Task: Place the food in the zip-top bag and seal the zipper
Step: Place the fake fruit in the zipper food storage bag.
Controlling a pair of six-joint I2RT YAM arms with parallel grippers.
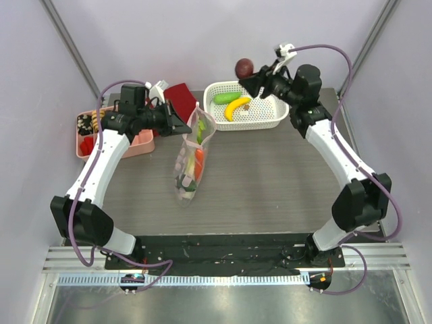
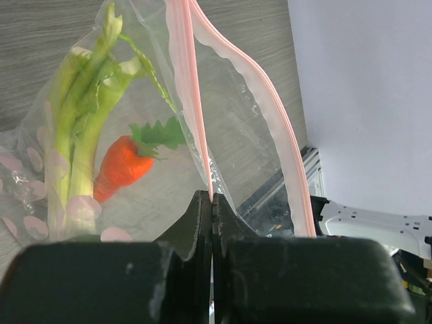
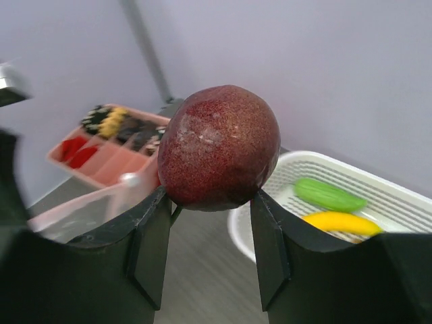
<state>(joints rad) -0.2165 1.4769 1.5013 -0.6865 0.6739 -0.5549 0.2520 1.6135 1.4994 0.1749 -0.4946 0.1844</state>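
Observation:
My left gripper (image 1: 181, 124) is shut on the rim of the zip-top bag (image 1: 191, 158) and holds its mouth up. In the left wrist view my left gripper (image 2: 212, 202) pinches one side of the pink zipper strip (image 2: 182, 81); the other side (image 2: 283, 135) hangs apart. A green-and-white leek (image 2: 81, 128) and a red-orange carrot (image 2: 121, 169) lie inside the bag. My right gripper (image 1: 248, 76) is shut on a dark red round piece (image 3: 219, 147) and holds it in the air over the white basket (image 1: 275, 123). A yellow banana (image 1: 236, 106) and a green piece (image 1: 225, 97) lie in the basket.
A pink tray (image 1: 138, 145) with small dark, yellow and red bits sits at the far left. A dark red box (image 1: 181, 98) stands behind the bag. Metal posts rise at the back corners.

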